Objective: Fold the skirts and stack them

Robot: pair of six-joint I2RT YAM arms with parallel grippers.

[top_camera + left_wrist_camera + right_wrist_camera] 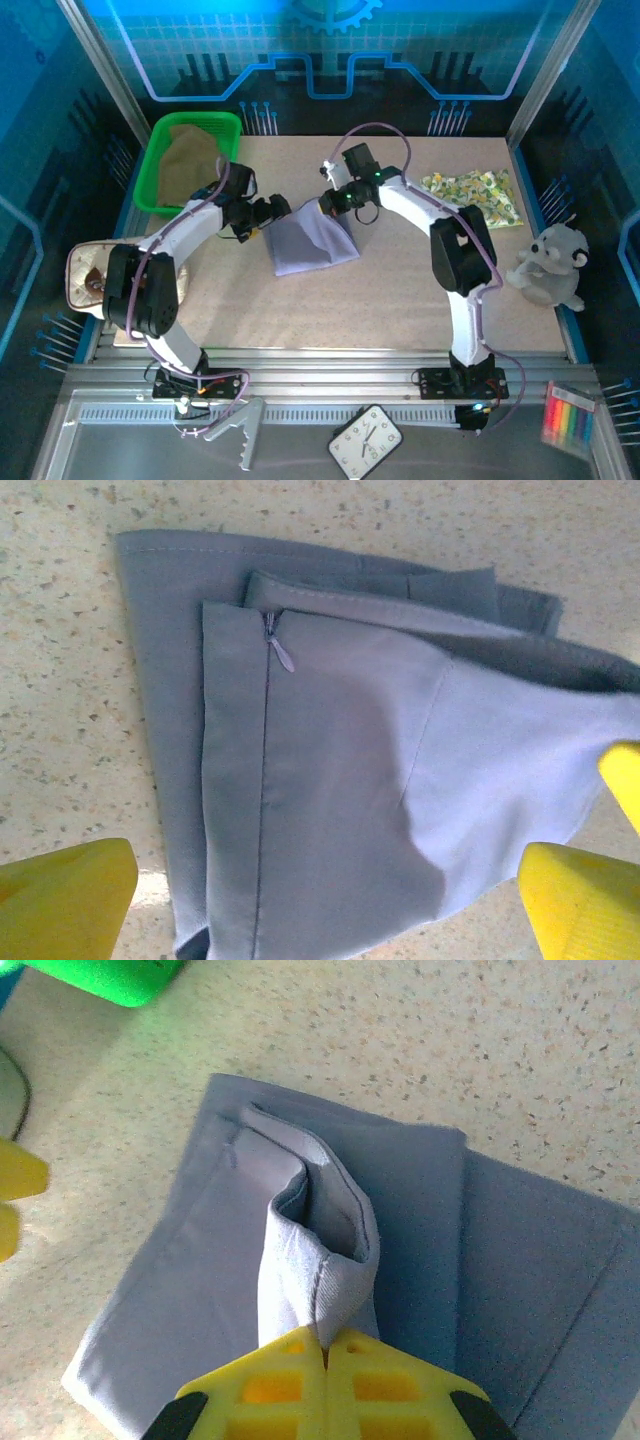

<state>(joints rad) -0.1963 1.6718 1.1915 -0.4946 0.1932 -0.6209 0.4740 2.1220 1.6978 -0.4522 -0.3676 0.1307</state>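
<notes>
A speckled beige bench (pixel 400 300) is enclosed by blue-lit walls (pixel 430 50) and metal posts (pixel 108 75). A gear outline (pixel 337 12) is drawn on the back wall.

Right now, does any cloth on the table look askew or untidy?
The lavender cloth skirt lies askew, its layers uneven, with one edge pinched up by the right fingers. The pale yellow floral skirt lies rumpled near the far right corner.

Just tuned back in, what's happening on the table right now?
The right end effector is shut on a raised fold of the lavender skirt, which lies partly folded in the middle of the table. The left end effector is open above its left side, holding nothing. The yellow floral skirt lies at the far right, the olive-tan skirt in the green basket. Nothing is stacked yet.
</notes>
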